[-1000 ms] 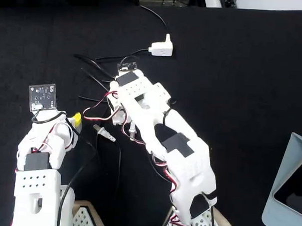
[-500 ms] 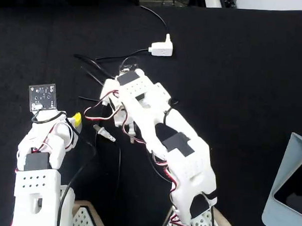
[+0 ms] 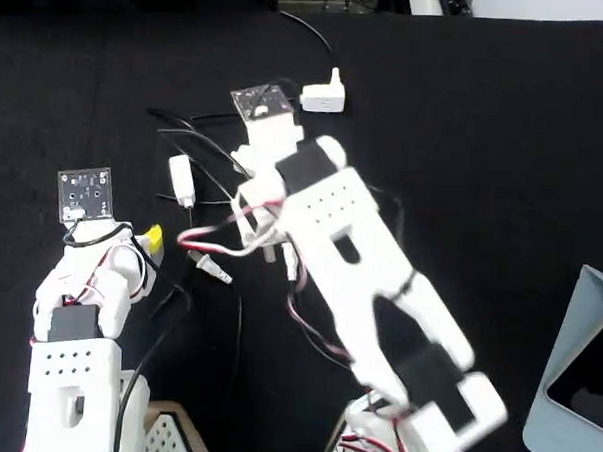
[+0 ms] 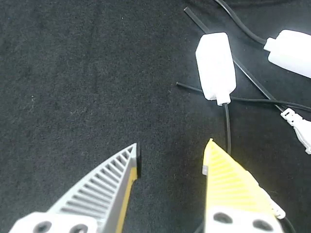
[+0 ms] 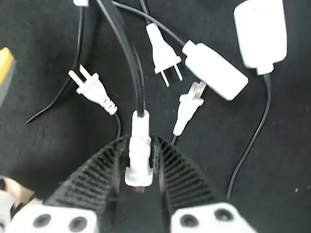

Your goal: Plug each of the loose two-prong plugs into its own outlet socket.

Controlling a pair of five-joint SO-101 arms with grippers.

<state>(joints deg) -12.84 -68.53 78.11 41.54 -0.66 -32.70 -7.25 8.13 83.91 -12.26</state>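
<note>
My right gripper (image 5: 139, 145) is shut on a white two-prong plug (image 5: 138, 155) whose black cable runs away from the jaws. Beyond it lie three loose white plugs (image 5: 92, 87) (image 5: 163, 51) (image 5: 188, 109) and two white outlet sockets (image 5: 214, 70) (image 5: 261, 34). My left gripper (image 4: 170, 150) stands open over bare black cloth, one finger grey (image 4: 114, 179) and the other yellow (image 4: 228, 179). A white socket (image 4: 216, 65) lies just ahead of it. In the high view that socket (image 3: 181, 179) sits left of the right arm, and another socket (image 3: 322, 97) lies farther back.
Black cables (image 3: 191, 131) cross the cloth around the sockets and plugs. One loose plug (image 3: 210, 268) lies between the two arms. A pale blue container (image 3: 575, 383) stands at the right edge of the table.
The right arm has lifted, and a white socket now shows to its left. The left arm has not moved.
</note>
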